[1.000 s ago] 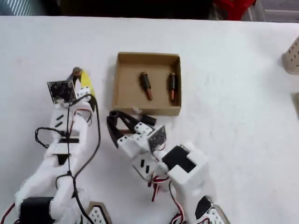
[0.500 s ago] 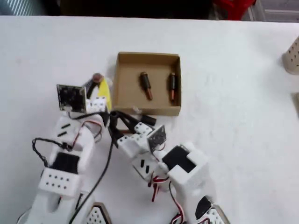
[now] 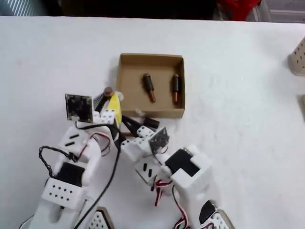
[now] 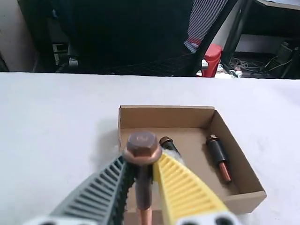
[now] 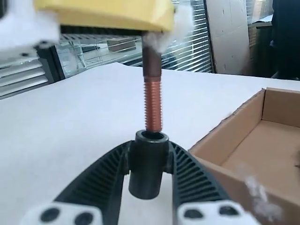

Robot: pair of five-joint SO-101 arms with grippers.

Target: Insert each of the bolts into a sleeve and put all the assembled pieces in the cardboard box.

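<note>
Nearest me, the right end effector is clenched around a black sleeve and holds it upright, open mouth up, just off the near wall of the box. Directly above it, the left end effector is grasping a copper bolt by the plain shank under its hex head. The bolt hangs vertically with its threaded end down. From the right wrist view, the thread tip sits right at the sleeve's mouth, slightly toward one side of the bore. I can't quite tell whether it has entered.

The step in hand looks like the insertion itself, so alignment matters most. I'd want the bolt kept plumb and nudged to the centre of the bore before it goes lower. The descent should be straight and slow, so the threads don't catch on the rim and tip the sleeve in its grip. The right arm should hold firm and steady. The left one shouldn't let go until the bolt is well seated.

Farther back on the white tabletop is the cardboard box. Two assembled pieces lie side by side on its floor, with free room to their left where this one could go.
</note>
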